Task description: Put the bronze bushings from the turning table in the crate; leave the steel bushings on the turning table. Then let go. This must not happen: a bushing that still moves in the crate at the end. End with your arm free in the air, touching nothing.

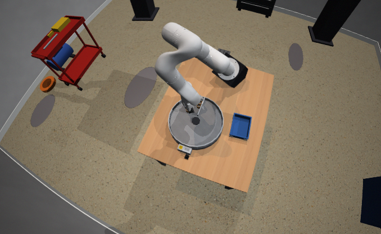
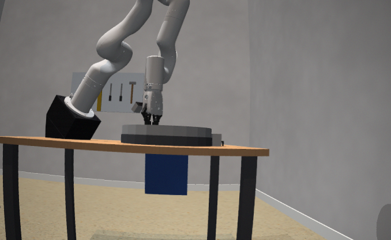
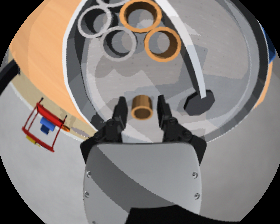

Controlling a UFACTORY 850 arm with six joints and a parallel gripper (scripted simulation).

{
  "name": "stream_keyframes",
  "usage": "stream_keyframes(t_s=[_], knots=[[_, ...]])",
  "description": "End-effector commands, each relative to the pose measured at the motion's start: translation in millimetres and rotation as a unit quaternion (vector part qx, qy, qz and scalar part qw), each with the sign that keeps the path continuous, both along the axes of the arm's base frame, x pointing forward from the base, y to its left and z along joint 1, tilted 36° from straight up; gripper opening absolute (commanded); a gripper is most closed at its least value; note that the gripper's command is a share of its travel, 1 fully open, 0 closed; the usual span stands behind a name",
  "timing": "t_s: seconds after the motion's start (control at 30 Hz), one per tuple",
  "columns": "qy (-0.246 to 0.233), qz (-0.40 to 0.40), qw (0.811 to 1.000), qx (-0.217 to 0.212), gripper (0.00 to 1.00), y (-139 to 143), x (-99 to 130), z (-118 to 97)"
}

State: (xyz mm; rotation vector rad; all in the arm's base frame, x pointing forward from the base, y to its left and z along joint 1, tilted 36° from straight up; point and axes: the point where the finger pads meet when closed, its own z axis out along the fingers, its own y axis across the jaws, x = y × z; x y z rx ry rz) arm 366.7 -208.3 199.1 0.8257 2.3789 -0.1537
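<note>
The grey turning table (image 1: 195, 123) stands on the wooden table, with the blue crate (image 1: 240, 125) to its right. In the wrist view three steel bushings (image 3: 96, 20) and two bronze bushings (image 3: 141, 15) (image 3: 163, 42) stand grouped near the table's far rim. A third bronze bushing (image 3: 143, 106) stands upright between my fingers, with a gap on each side. My gripper (image 3: 141, 102) (image 2: 151, 120) is open around it and low over the disc. It hides this bushing in the overhead view (image 1: 190, 108).
A pale bar (image 3: 191, 63) runs from the rim to the dark hub (image 3: 200, 103). A small control box (image 1: 184, 149) sits at the turning table's front edge. The arm's black base (image 1: 232, 72) stands at the table's back. A red cart (image 1: 66, 50) is far left.
</note>
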Motion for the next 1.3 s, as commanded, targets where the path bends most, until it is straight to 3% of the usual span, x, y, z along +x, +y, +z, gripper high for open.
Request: stream_keyframes(t_s=[0.0,1.27], knots=[[0.000,0.000,1.000,0.000,0.00,-0.1,0.2,0.3],[0.000,0.000,1.000,0.000,0.00,1.3,-2.1,3.9]])
